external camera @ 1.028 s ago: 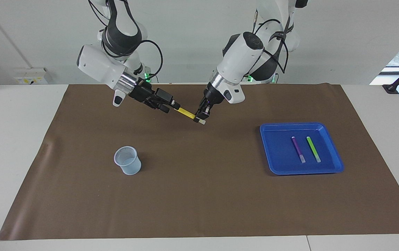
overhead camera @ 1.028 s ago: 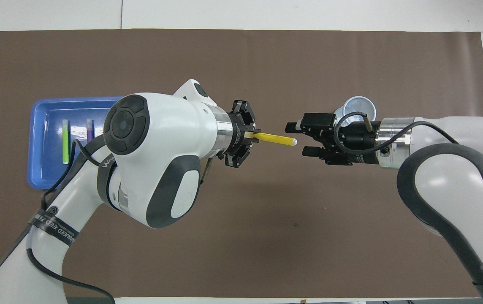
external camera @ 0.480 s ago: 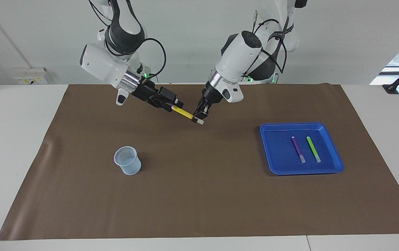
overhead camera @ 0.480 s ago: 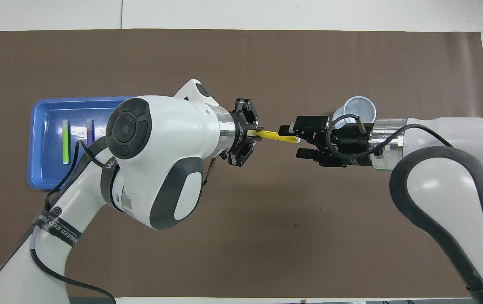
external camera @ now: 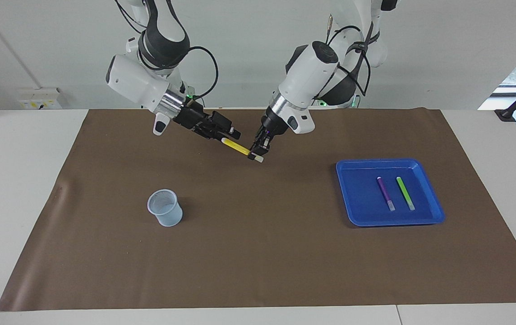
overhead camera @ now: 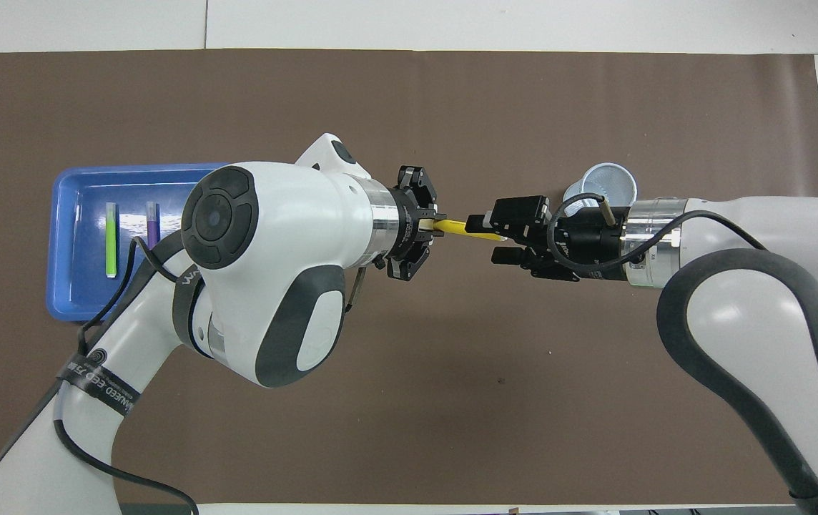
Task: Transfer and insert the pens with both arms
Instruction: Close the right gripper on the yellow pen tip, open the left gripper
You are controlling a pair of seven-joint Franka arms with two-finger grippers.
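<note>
Yellow pen (external camera: 236,147) held in air over brown mat (external camera: 258,253), clamped at capped end by left gripper (external camera: 256,152). Right gripper (external camera: 227,134) straddling free end, jaws apart, not yet clamped. Best to close squarely on barrel, confirm firm hold before left lets go. Cup (external camera: 165,207) waiting toward right arm's end; purple pen (external camera: 385,193), green pen (external camera: 405,193) in blue tray (external camera: 357,212).

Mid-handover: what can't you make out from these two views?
- Yellow pen: the end at the right gripper is partly hidden by the gripper's body in the overhead view, so contact is unclear.
- Left gripper: its own links cover where it grips the pen.
- Blue tray, overhead view: the left arm covers one end and part of the purple pen.
- Cup, overhead view: the right wrist partly covers it.
</note>
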